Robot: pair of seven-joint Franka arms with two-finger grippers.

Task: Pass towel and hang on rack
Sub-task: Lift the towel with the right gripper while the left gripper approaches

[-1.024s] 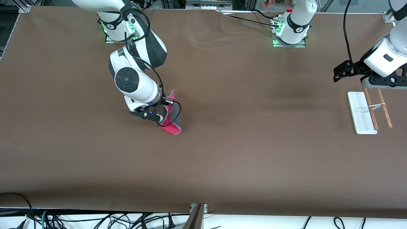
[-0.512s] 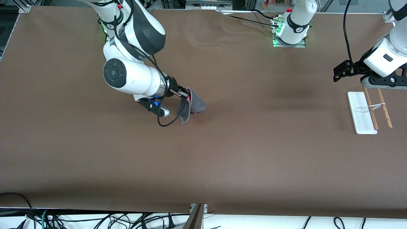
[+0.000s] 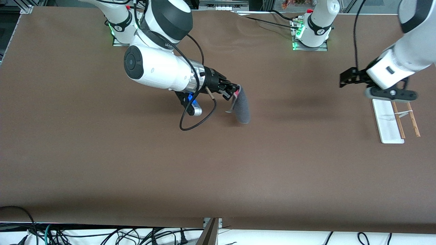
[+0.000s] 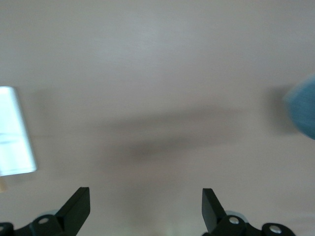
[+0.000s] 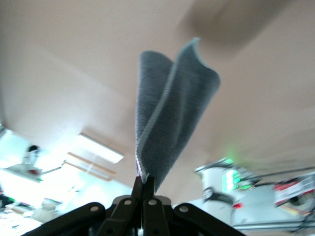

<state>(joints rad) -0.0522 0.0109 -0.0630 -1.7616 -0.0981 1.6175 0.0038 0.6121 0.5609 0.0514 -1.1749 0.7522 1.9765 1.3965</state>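
Note:
The dark grey towel [image 3: 242, 108] hangs folded from my right gripper [image 3: 235, 92], which is shut on its top edge, over the middle of the table. In the right wrist view the towel [image 5: 170, 123] droops away from the shut gripper [image 5: 145, 189], a pink sliver showing at the pinch. The rack [image 3: 386, 119] stands at the left arm's end, a white base with two wooden rods [image 3: 412, 119]. My left gripper [image 3: 343, 80] hovers over bare table just beside the rack, on the side toward the towel. It is open and empty, its fingers [image 4: 78, 209] wide apart, with the rack's base [image 4: 15, 130] at the frame's edge.
Brown table cover [image 3: 218, 170] spreads all around. Both arm bases [image 3: 313, 30] stand along the table's edge farthest from the front camera. Loose cables lie off the near edge [image 3: 102, 234]. The right wrist's black cable [image 3: 194, 124] loops below the hand.
My right arm has lifted the towel and swung it toward the left arm's end. My left arm has moved off the rack toward the table's middle, still open.

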